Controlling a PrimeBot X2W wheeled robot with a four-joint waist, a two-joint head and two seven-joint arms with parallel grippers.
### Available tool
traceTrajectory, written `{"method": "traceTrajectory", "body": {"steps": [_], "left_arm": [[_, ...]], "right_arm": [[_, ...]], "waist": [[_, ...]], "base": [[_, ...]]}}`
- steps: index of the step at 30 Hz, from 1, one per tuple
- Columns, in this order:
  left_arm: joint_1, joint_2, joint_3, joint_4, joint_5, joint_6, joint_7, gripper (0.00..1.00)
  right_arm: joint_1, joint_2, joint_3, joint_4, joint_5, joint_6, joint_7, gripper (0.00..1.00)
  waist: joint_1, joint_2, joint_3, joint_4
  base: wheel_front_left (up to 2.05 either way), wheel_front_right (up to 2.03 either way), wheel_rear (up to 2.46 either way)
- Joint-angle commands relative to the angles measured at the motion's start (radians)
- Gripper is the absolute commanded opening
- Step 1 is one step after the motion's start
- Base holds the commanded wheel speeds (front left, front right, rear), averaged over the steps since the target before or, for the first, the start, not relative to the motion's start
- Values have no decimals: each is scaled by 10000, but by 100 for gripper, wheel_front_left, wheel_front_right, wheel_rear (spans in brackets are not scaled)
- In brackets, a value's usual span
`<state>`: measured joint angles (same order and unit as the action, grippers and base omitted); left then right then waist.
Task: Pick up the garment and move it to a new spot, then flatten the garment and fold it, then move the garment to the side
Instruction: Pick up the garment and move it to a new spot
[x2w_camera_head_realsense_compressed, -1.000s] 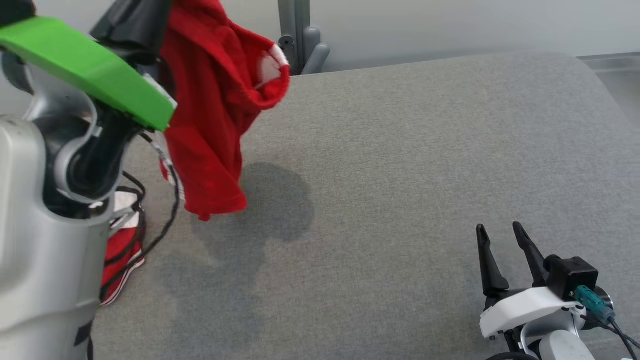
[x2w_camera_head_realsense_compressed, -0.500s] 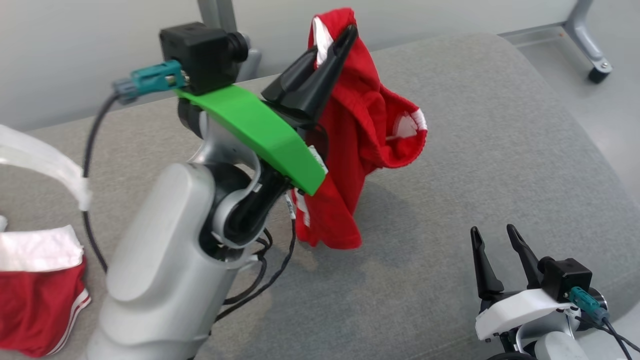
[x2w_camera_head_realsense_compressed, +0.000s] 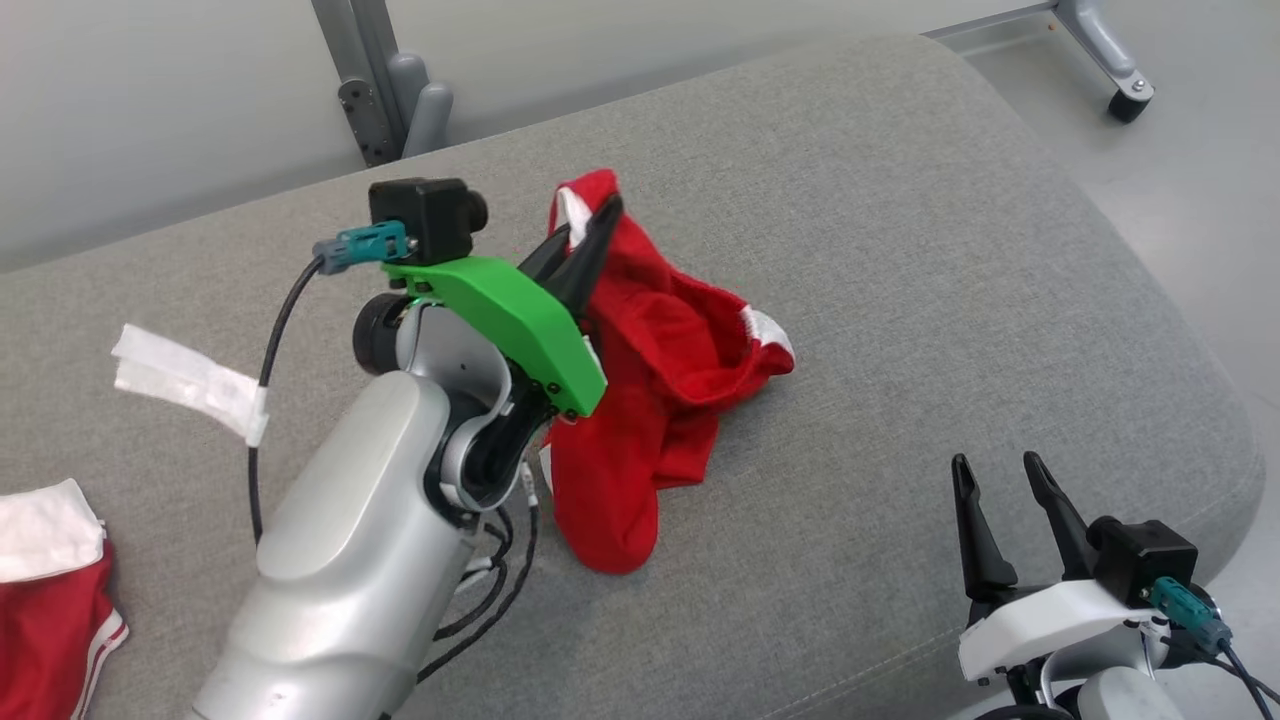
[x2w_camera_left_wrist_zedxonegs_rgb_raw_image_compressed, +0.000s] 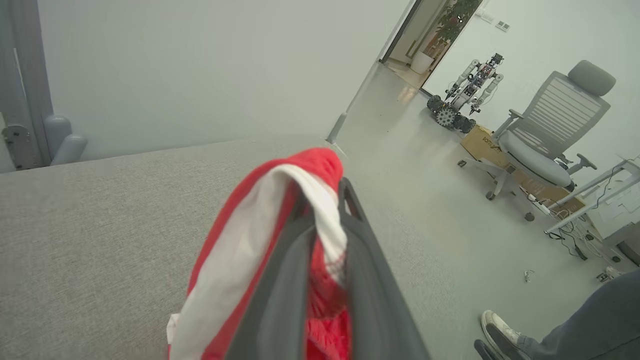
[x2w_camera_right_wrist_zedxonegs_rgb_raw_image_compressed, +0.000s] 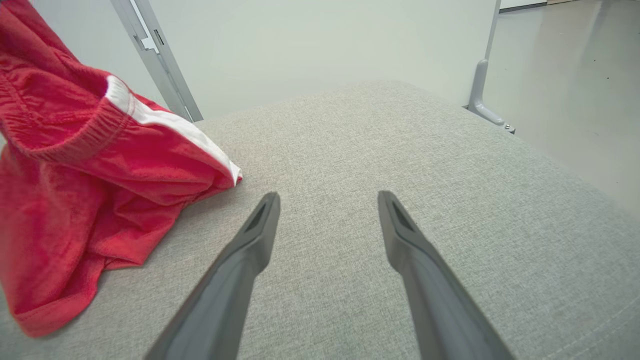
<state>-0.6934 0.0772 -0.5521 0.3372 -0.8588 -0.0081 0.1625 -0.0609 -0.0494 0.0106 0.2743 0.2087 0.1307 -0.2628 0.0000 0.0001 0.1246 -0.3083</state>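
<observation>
Garment (x2w_camera_head_realsense_compressed: 690, 370), pinched at a white-trimmed edge by the left gripper (x2w_camera_head_realsense_compressed: 592, 218), hangs below it with lower folds touching the grey cushion (x2w_camera_head_realsense_compressed: 900, 250), right gripper (x2w_camera_head_realsense_compressed: 995, 462) spread and empty, apart to its right; relocation appears in hand, so next: lower, release, then flatten.

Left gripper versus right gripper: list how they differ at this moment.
The left gripper is shut on the red garment; the right gripper is open and empty. The left gripper is over the middle of the grey cushion; the right gripper is near its right edge. The left gripper's mount is green, the right gripper's white. Both have long dark fingers.
</observation>
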Motion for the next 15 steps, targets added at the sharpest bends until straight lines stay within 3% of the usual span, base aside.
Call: {"method": "traceTrajectory", "body": {"steps": [1,15], "left_arm": [[255,253,167,321,27,-53,-150,0],[1812,1307,521,1899,-68,38,-766,0]], "right_arm": [[157,-20,-79,-20,-12,1,-29,100],[146,-20,-134,33,-136,1,-29,100]], "waist": [[0,-1,1,111],[0,-1,41,921]], "base": [[0,0,0],[0,0,0]]}}
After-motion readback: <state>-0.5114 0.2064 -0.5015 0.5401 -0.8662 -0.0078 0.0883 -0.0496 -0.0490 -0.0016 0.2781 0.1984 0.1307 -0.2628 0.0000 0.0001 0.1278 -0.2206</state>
